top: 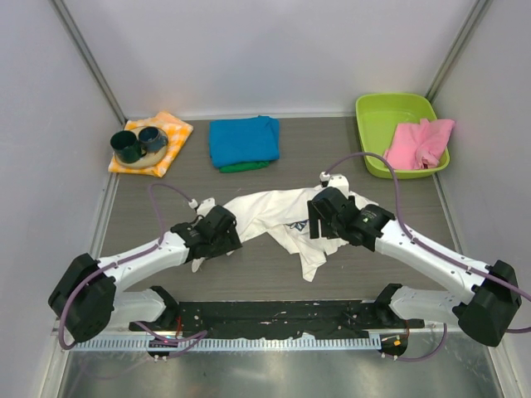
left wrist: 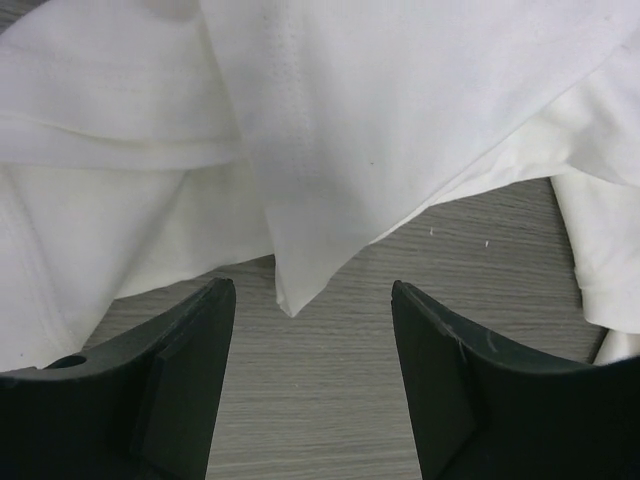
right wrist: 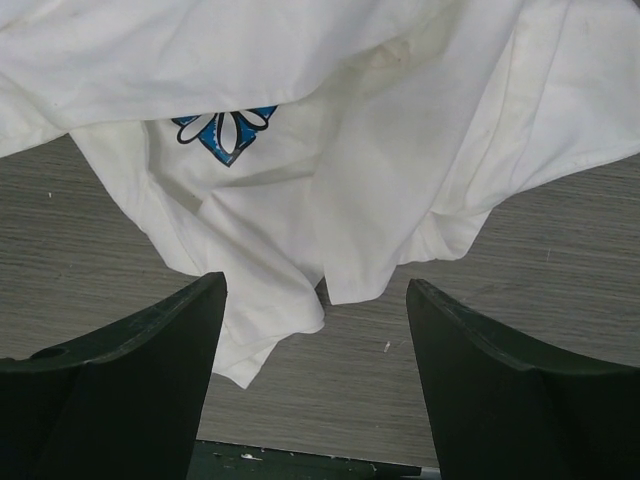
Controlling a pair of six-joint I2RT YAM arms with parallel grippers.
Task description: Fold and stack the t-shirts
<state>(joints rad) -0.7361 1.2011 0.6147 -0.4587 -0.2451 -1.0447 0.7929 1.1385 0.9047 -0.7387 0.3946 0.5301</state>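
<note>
The left jaws and right jaws are standing open and empty, each framing a loose corner of the white t-shirt (top: 278, 211) crumpled on the near middle of the desk (top: 249, 274). Spreading is seemingly the step in hand, calling next for both to close on those corners and pull apart. Only the top view is showing the turquoise t-shirt (top: 243, 139) lying on the green t-shirt (top: 246, 167) far behind.

The top camera looks down from high up on the near side at the whole table (top: 249, 269). Both wrist cameras sit close, probably facing down, sharing the white shirt (top: 274, 207).
</note>
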